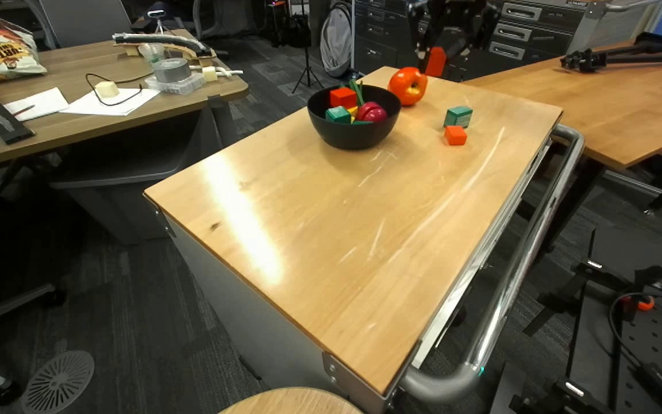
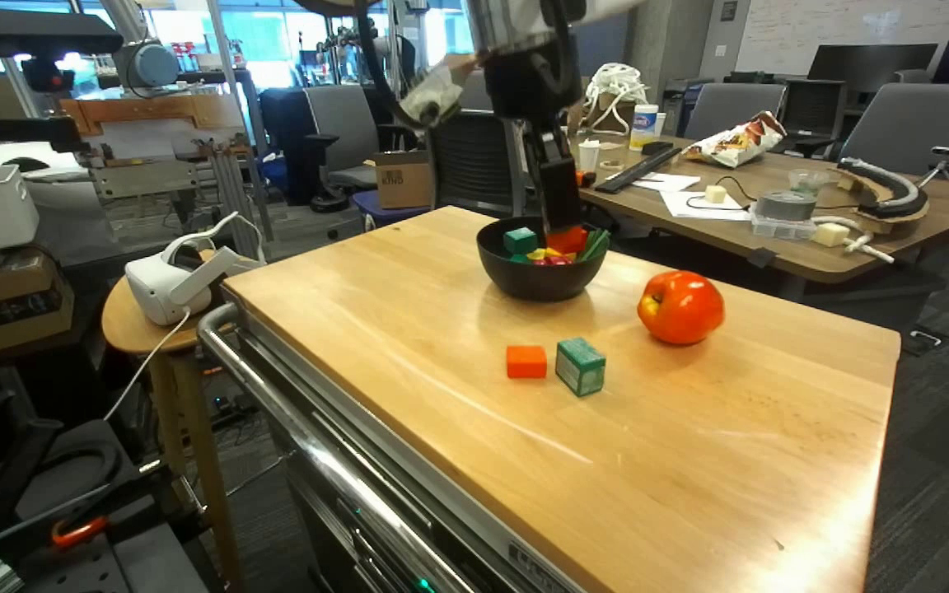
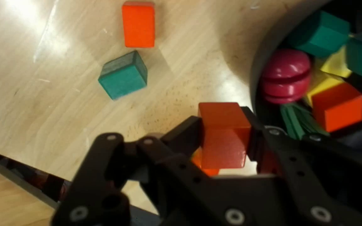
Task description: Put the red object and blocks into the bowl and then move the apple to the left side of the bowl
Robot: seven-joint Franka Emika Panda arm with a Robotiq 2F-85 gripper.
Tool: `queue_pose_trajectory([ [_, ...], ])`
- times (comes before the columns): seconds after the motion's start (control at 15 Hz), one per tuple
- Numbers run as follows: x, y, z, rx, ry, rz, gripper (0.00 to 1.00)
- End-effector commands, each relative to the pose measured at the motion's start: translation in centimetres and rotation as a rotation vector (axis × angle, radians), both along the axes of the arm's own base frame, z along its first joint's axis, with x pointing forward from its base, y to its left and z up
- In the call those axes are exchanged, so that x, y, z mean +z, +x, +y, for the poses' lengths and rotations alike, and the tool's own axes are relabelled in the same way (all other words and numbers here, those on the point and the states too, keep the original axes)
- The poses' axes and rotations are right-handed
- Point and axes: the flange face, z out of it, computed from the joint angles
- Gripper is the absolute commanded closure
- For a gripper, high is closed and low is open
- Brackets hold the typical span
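My gripper (image 3: pixel 224 131) is shut on a red-orange block (image 3: pixel 223 150), which also shows in an exterior view (image 1: pixel 435 61). It holds the block above the table beside the black bowl (image 1: pixel 354 137). The bowl (image 2: pixel 539 282) contains the small red object (image 3: pixel 286 77) with green leaves, green blocks (image 3: pixel 320 33), yellow blocks (image 3: pixel 325 84) and a red-orange block (image 3: pixel 339 106). On the table lie a green block (image 2: pixel 580 366) and a red-orange block (image 2: pixel 526 362), close together. The apple (image 2: pixel 680 307) stands near the bowl; in the wrist view it is mostly hidden behind the held block.
The wooden cart top (image 1: pixel 331 230) has a metal handle rail (image 1: pixel 515 287) along one side. A desk (image 2: pixel 820 255) with a snack bag (image 2: pixel 738 140) and tape stands behind. A white headset (image 2: pixel 174 284) sits on a stool beside the cart.
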Motion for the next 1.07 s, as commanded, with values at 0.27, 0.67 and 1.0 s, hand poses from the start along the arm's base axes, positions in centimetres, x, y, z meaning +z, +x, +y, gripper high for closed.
queue_pose_trajectory([
  [0.27, 3.5, 2.6, 5.4, -0.124, 0.102, -0.221, 0.80],
  [0.67, -3.3, 6.1, 6.6, -0.195, 0.069, -0.129, 0.80],
  [1.0, -4.5, 7.0, 5.1, -0.230, 0.099, -0.093, 0.39],
])
